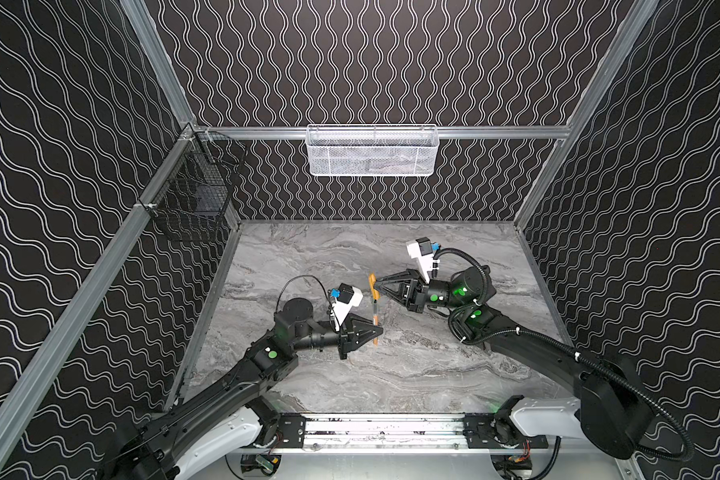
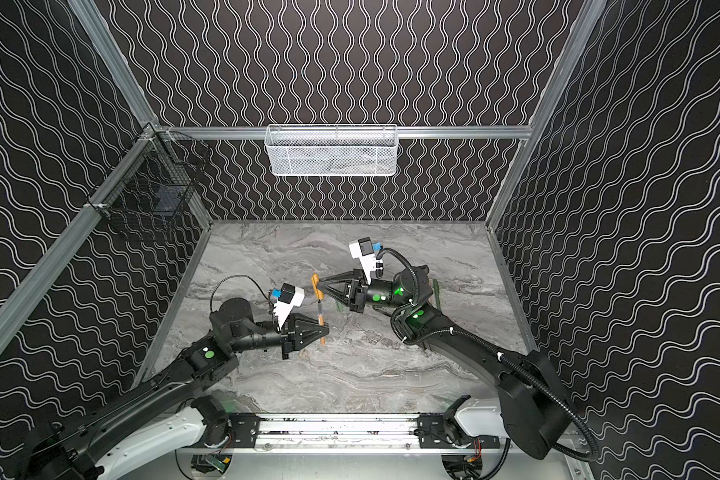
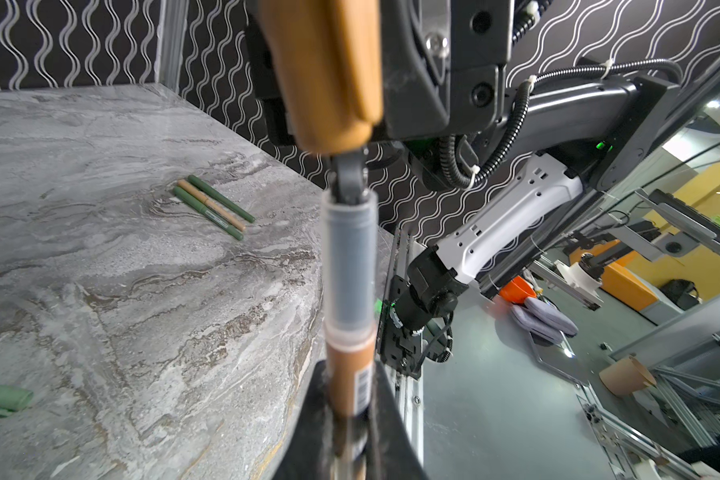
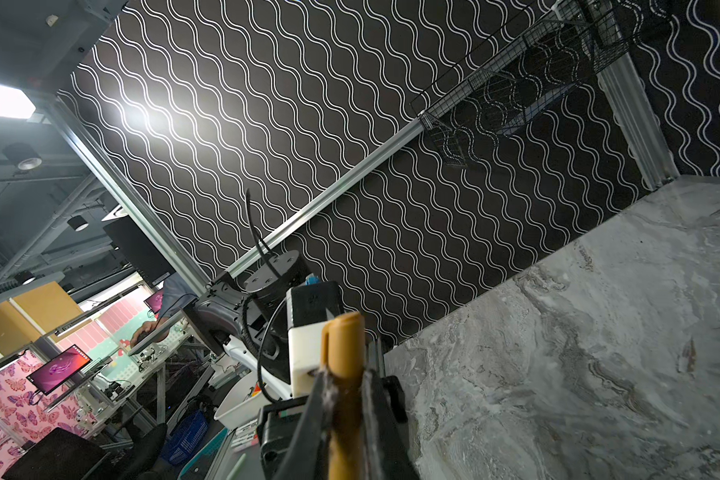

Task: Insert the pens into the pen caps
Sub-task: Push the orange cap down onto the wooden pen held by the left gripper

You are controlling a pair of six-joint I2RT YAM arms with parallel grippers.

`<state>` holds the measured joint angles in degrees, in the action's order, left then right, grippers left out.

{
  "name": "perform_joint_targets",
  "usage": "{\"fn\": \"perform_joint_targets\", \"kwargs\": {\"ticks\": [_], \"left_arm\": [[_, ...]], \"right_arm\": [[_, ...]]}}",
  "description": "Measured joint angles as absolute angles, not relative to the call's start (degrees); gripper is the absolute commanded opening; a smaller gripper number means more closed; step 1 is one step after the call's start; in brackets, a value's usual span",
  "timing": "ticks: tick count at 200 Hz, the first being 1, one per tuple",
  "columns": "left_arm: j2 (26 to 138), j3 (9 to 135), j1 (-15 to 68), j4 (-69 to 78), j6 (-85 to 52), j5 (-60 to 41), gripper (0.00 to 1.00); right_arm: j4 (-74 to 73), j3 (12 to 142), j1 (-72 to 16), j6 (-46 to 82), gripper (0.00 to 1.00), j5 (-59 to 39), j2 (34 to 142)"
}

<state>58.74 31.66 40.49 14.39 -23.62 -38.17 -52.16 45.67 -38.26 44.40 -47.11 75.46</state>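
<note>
Pinched in our left end effector (image 1: pixel 378 331), the slim tan-orange pen (image 3: pixel 350 376) could jam askew against the stubby tan-orange cap (image 3: pixel 329 70) our right end effector (image 1: pixel 378 285) clamps.

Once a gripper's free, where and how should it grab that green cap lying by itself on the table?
I'd grip the green cap across the middle of its short round body, coming straight down from above. It lies flat on its side on the table with bare marble around it, leaving room for a finger on each side.
</note>
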Motion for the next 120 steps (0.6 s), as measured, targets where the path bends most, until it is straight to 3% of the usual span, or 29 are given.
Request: {"fn": "perform_joint_targets", "kwargs": {"ticks": [120], "left_arm": [[57.67, 31.57, 39.48, 12.99, -23.62, -38.81, 0.00]], "right_arm": [[-55.44, 43.77, -39.75, 44.82, 0.10, -45.47, 75.37]]}}
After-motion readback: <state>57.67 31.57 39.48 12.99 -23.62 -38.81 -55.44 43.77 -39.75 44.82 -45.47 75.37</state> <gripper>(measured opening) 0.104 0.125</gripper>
